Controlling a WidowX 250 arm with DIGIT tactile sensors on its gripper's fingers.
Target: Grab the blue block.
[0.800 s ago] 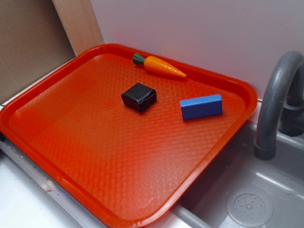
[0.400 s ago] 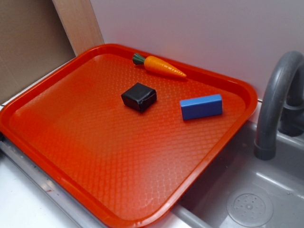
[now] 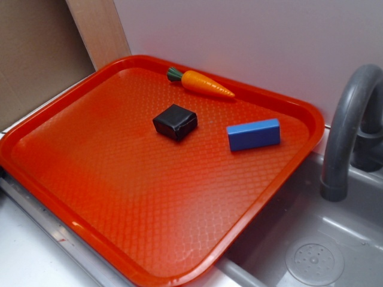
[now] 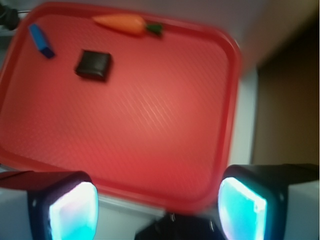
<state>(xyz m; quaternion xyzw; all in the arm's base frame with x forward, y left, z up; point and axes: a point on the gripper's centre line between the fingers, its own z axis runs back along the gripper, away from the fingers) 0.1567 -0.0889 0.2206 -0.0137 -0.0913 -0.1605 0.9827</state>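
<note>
Nothing on the tray had shifted since the earlier exterior frames: the three objects lay exactly where they were, and the arm remained out of that view.

In the wrist view the end effector (image 4: 155,205) stood open, its two pads (image 4: 75,210) spread wide at the bottom of the frame with nothing between them. It hung high over the near edge of the red tray (image 3: 119,179), well apart from every object, and the slight blur suggested it was travelling.

The blue block (image 3: 254,134) stood on its long narrow side on the tray near the far right corner, close to the rim beside the sink (image 3: 335,239) and its grey faucet (image 3: 344,131). The black block (image 3: 175,122) sat near it toward the tray's middle, apart and not touching. The toy carrot (image 3: 200,83) lay along the back rim, also clear of the bar.

The step in hand appeared to be the approach, with the grasp not yet begun. To do it well, the end effector would likely need to cross the tray to a spot directly above the bar, then turn so the pads close across its narrow width rather than along its length. Descending straight down should keep it clear of the black block, and the raised rim near the bar's far end calls for care.
</note>
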